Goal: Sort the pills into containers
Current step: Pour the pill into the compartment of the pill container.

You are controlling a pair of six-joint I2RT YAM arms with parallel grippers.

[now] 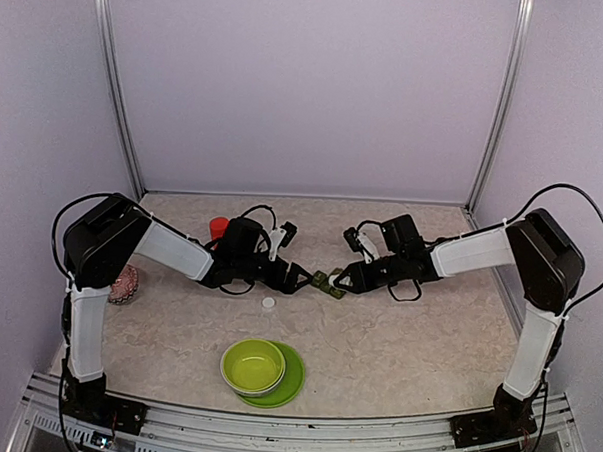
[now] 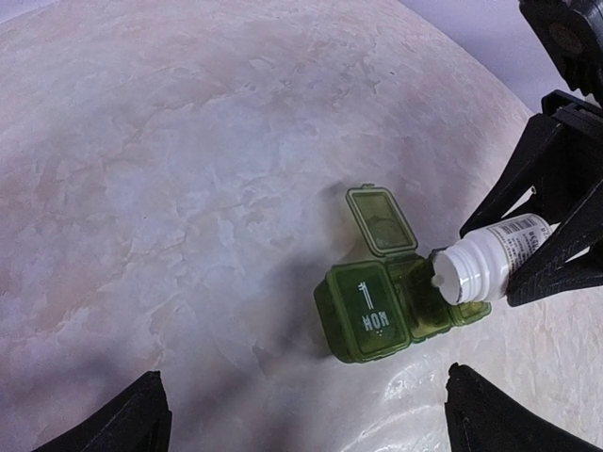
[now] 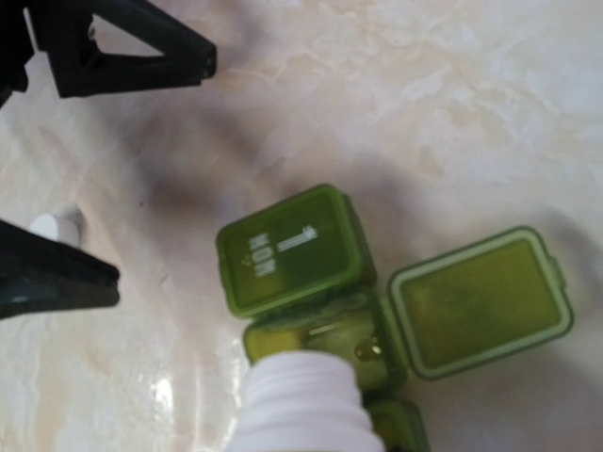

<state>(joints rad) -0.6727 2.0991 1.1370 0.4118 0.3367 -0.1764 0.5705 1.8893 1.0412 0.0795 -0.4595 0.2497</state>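
Note:
The containers (image 1: 327, 283) are a dark green strip box lying mid-table between both arms. Its end lid marked MON (image 2: 369, 314) is closed; the middle lid (image 3: 480, 301) stands flipped open. My right gripper (image 2: 490, 264) is shut on a small white bottle (image 2: 468, 277), tipped with its open mouth (image 3: 301, 400) over the open middle compartment (image 3: 325, 331). A small glossy speck (image 3: 366, 349) lies in that compartment; it may be one of the pills, but I cannot tell. My left gripper (image 2: 306, 424) hovers open just left of the box, holding nothing.
A white cap (image 1: 268, 303) lies on the table near my left gripper. An orange-red bottle (image 1: 218, 227) stands behind the left arm. A lime-green bowl (image 1: 253, 366) on its plate (image 1: 293, 379) sits at the front centre. A pinkish object (image 1: 126, 283) lies at far left.

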